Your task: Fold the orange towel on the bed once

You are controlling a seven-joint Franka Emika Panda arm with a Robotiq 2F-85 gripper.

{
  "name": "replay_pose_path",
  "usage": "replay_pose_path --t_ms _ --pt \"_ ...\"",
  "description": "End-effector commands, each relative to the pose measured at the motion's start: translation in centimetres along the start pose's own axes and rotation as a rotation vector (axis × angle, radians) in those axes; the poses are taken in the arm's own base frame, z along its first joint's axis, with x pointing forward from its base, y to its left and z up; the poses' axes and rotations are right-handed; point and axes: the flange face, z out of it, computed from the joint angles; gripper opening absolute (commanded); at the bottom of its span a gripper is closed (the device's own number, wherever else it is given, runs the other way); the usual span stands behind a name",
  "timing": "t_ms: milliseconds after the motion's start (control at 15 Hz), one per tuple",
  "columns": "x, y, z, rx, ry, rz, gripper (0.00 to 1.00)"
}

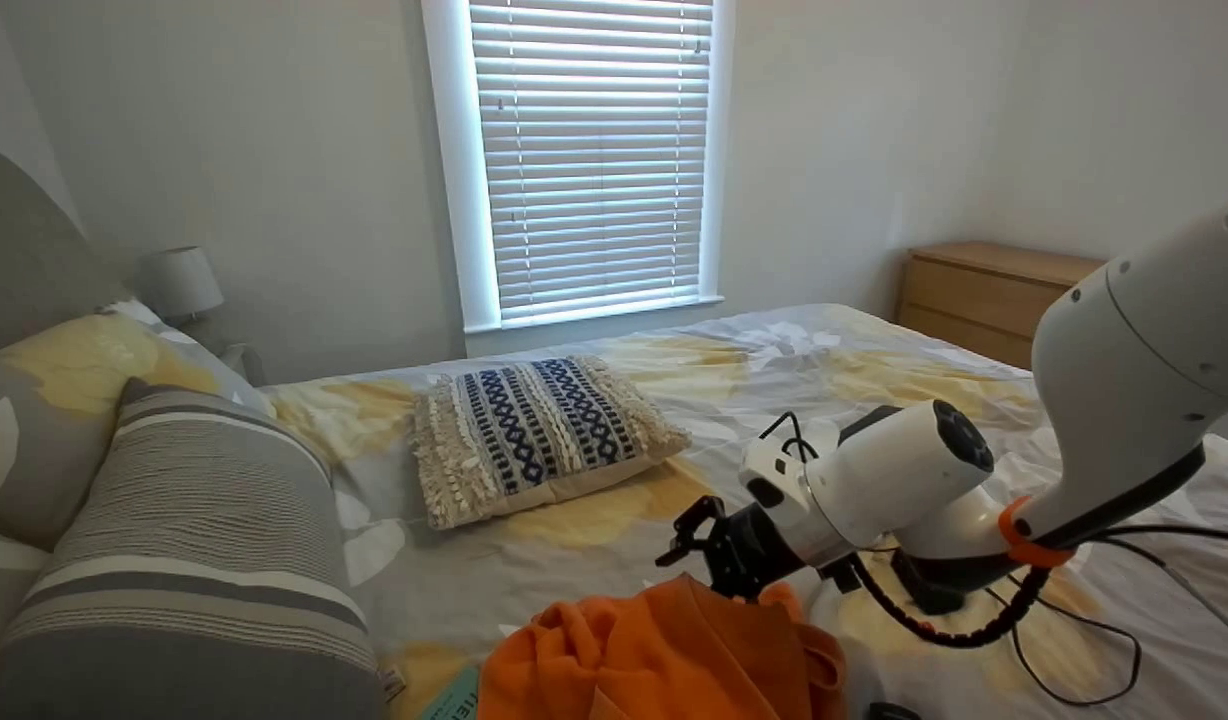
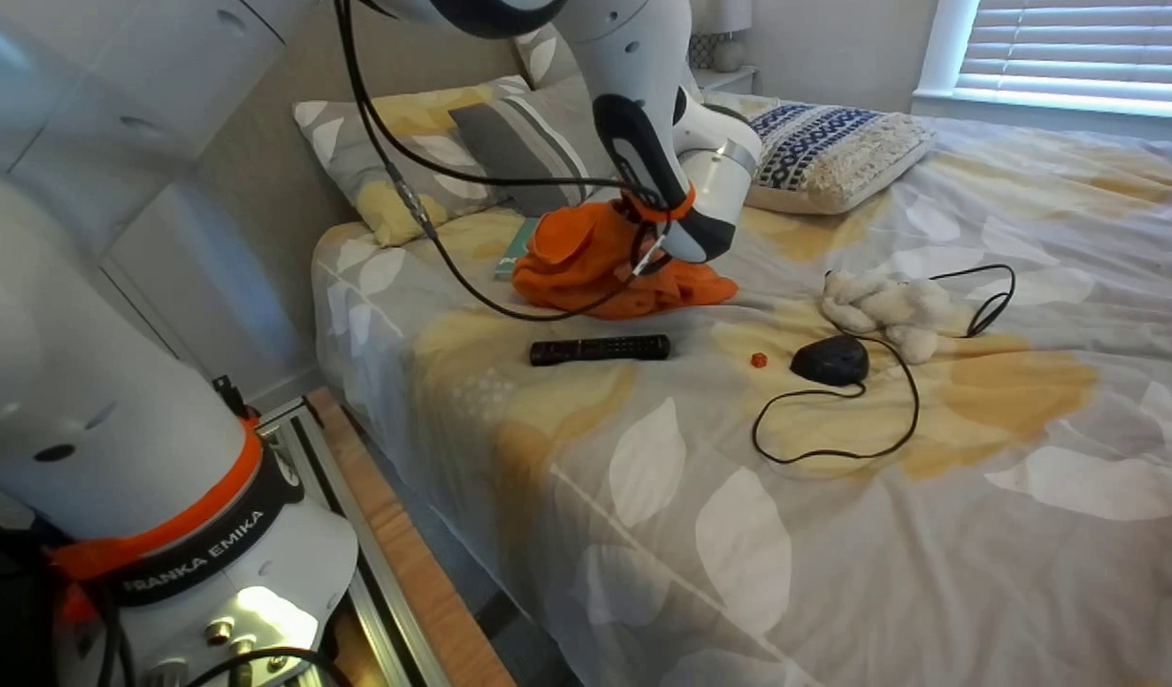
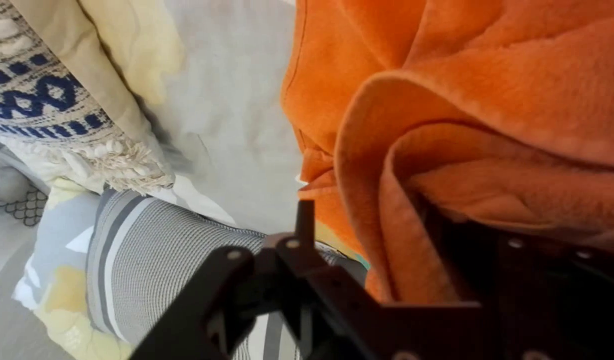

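Note:
The orange towel (image 1: 664, 650) lies bunched on the bed (image 2: 701, 448), with several loose folds. It also shows in an exterior view (image 2: 586, 258), partly behind the arm. In the wrist view the towel (image 3: 462, 100) fills the upper right, its rolled edges hanging between the fingers. My gripper (image 1: 696, 565) is low at the towel's side. In the wrist view my gripper (image 3: 374, 215) is spread open, one finger left of the towel and the other side dark among its folds. That fingertip is hidden, and I cannot tell whether it touches the cloth.
A fringed patterned pillow (image 1: 544, 430) lies beyond the gripper, and a grey striped pillow (image 1: 194, 560) is near the headboard. A teal book (image 2: 516, 250) is beside the towel. A black remote (image 2: 600, 350), a dark device with a cable (image 2: 831, 361) and a white plush toy (image 2: 882, 303) lie on the bed.

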Motion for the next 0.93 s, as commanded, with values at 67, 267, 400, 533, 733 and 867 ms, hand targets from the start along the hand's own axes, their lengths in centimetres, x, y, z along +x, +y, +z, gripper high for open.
replay_pose_path --t_ms 67,267,400,533,733,867 --pt "1.5 2.3 -4.3 -0.017 -0.137 0.063 1.00" --pt "1.6 3.9 -6.2 -0.045 -0.197 0.089 1.00" --pt "1.5 4.2 -7.1 -0.054 -0.239 0.163 1.00" --pt "1.5 3.4 -8.4 -0.035 -0.290 0.261 1.00" --pt "2.0 2.7 -10.6 0.006 -0.344 0.398 1.00" --pt "3.1 2.9 -12.3 0.054 -0.341 0.503 1.00"
